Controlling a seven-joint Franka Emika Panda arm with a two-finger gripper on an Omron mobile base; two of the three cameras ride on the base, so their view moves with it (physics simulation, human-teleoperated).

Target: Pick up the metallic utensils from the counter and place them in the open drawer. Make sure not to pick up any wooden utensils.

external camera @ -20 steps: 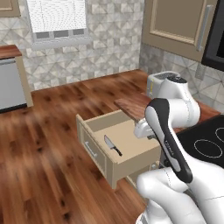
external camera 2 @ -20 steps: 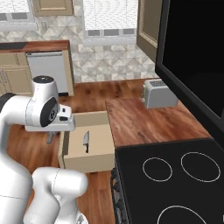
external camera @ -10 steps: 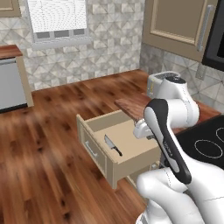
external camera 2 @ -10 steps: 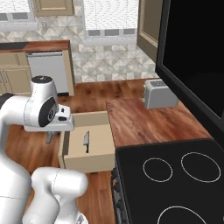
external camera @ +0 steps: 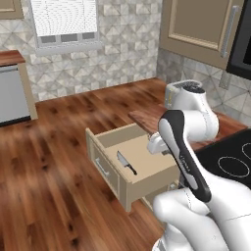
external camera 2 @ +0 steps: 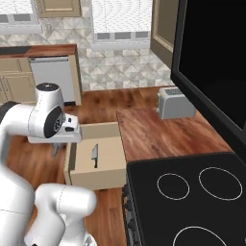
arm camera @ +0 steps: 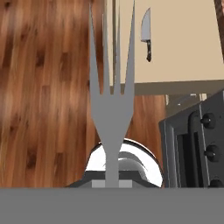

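Observation:
My gripper (external camera 2: 56, 148) is shut on a silver-grey fork (arm camera: 111, 96), one of the metallic utensils. It hangs beside the open drawer (external camera 2: 96, 178), just off its left side, above the wood floor. In the hand view the fork's tines point up across the edge of the open drawer (arm camera: 175, 52). A short knife (external camera: 126, 163) with a black handle lies flat on the drawer's beige bottom; the same knife (arm camera: 146, 37) shows in the hand view. The counter (external camera 2: 158, 129) runs to the drawer's right. The wooden utensils are out of view.
A silver toaster (external camera 2: 175, 102) stands at the far end of the counter. A black cooktop (external camera 2: 192, 192) adjoins the counter, and its knobbed oven front (arm camera: 192, 140) sits beside the drawer. A dishwasher (external camera: 12, 95) stands across the room.

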